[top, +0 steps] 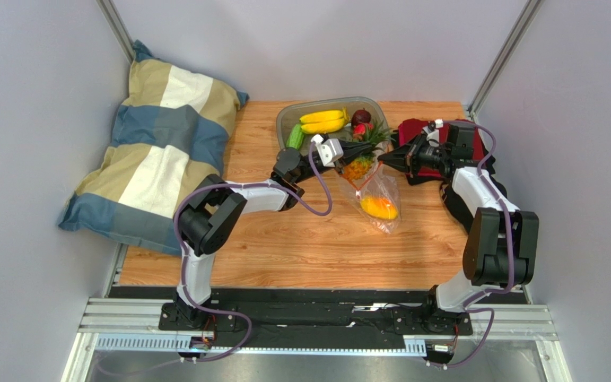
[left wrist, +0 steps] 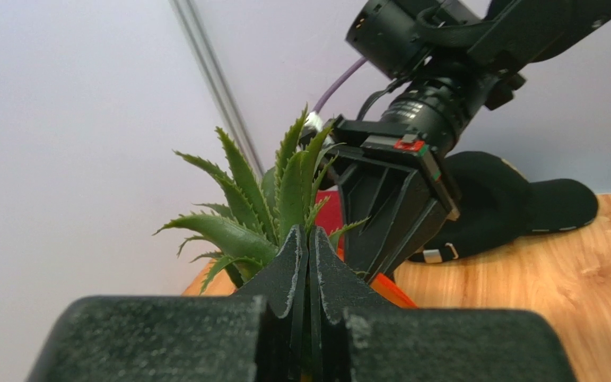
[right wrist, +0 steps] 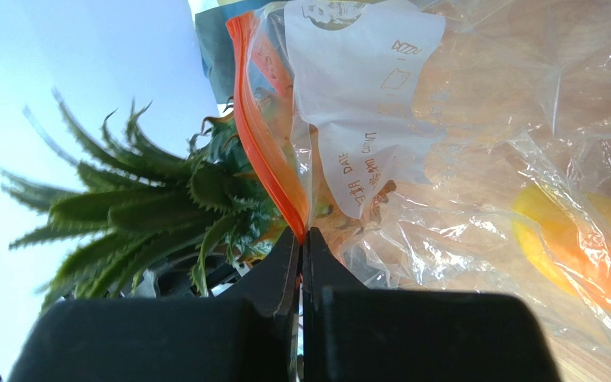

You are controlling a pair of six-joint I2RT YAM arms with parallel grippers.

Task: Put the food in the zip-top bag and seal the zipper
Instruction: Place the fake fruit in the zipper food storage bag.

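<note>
From above, we see the left gripper (top: 362, 150) beside the green-crowned pineapple (top: 358, 167) at the mouth of the clear crinkly zip-top bag (top: 380, 191) on the wooden table (top: 285, 239). Its wrist view shows jaws pressed together. The right wrist view shows the right gripper (right wrist: 301, 239), jaws pinching the orange-red zipper strip (right wrist: 265, 143).
</note>
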